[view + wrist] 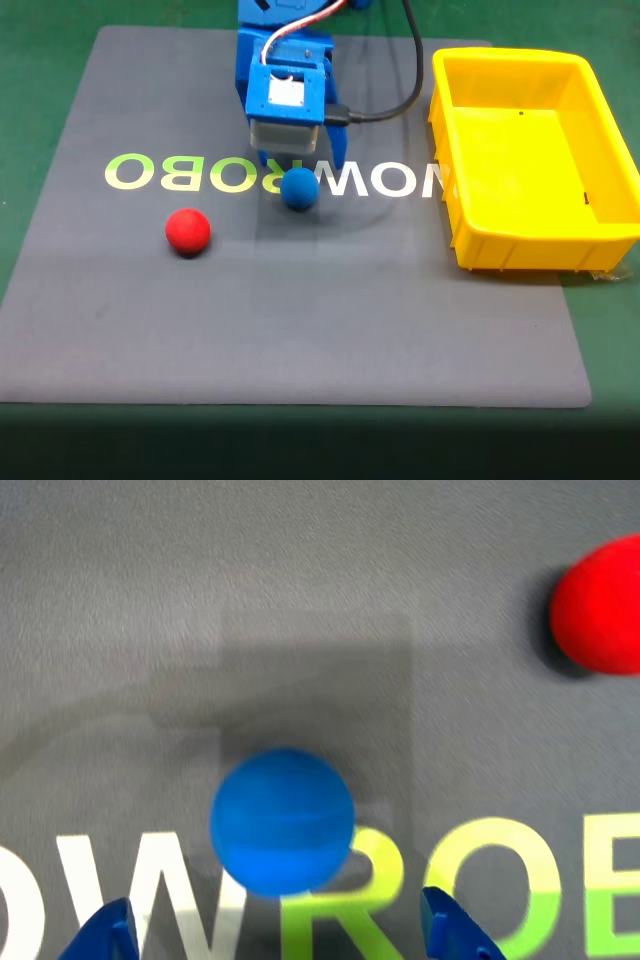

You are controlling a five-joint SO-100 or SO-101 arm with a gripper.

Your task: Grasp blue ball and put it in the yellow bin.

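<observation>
In the fixed view the red ball (188, 231) sits nearest on the grey mat (300, 330). A bit farther and to its right lies the blue ball (299, 188), on the mat's letters. The gripper (280, 942) hangs over it, jaws apart, not touching. The yellow bin (500, 245) stands far right.

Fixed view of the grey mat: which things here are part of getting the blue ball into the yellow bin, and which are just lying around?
Part of the job:
small matte blue ball
large yellow rectangular plastic bin
blue pincer, open, fingertips either side of the ball in the wrist view

Just lying about:
small red ball
grey mat with lettering
black cable
</observation>
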